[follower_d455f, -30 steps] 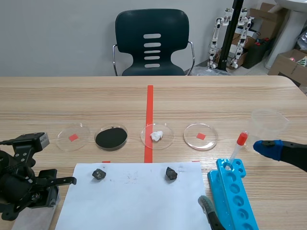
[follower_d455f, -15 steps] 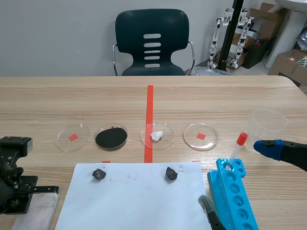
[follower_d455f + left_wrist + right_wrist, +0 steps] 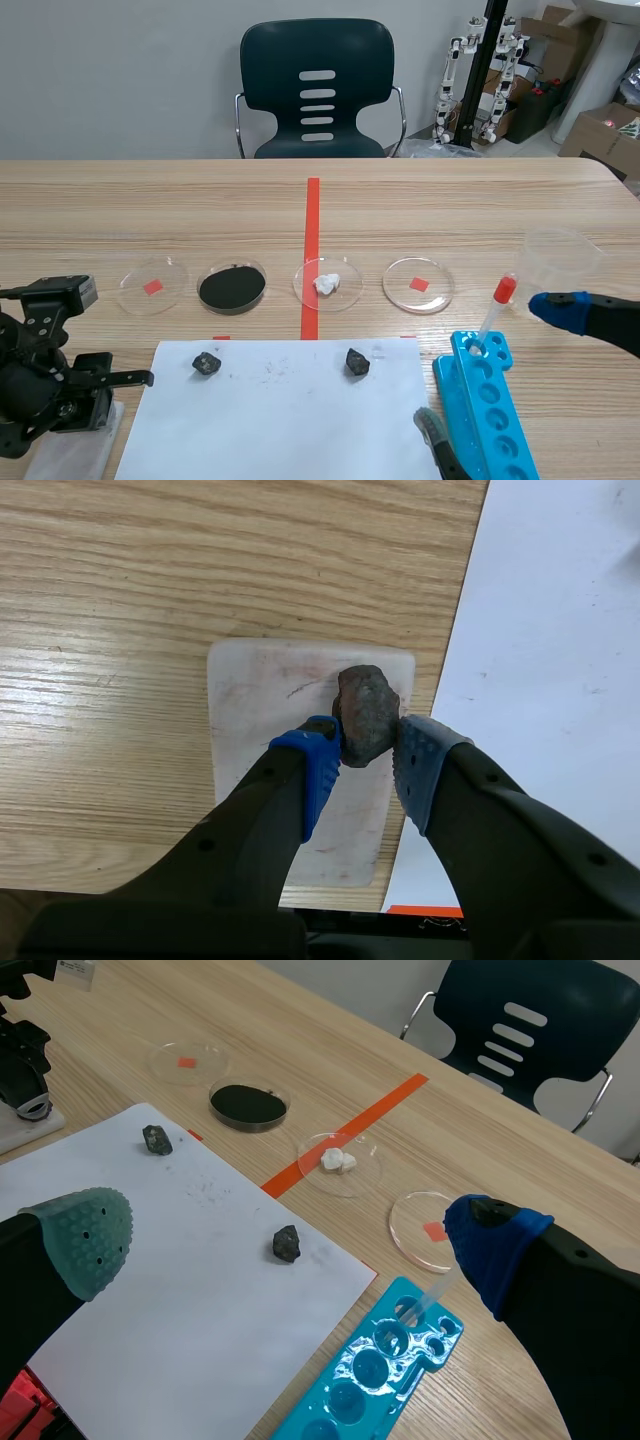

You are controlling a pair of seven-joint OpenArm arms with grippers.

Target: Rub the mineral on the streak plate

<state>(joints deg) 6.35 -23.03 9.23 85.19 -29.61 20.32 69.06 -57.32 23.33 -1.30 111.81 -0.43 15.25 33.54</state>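
The left arm's jaws pinch a dark, lumpy mineral [image 3: 367,715] between their blue pads [image 3: 318,770]. They hold it over the far end of a white streak plate [image 3: 262,710], which lies flat on the wooden tabletop [image 3: 120,600] just beside a white paper sheet [image 3: 560,630]. The right arm's jaws are spread wide, one finger on either side of a blue well tray [image 3: 360,1380].

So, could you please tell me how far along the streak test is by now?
Done: the left gripper has its jaws shut on the mineral. In hand: the mineral sits on or just above the streak plate, which shows faint marks. Left: probably more rubbing, since the marks are slight.
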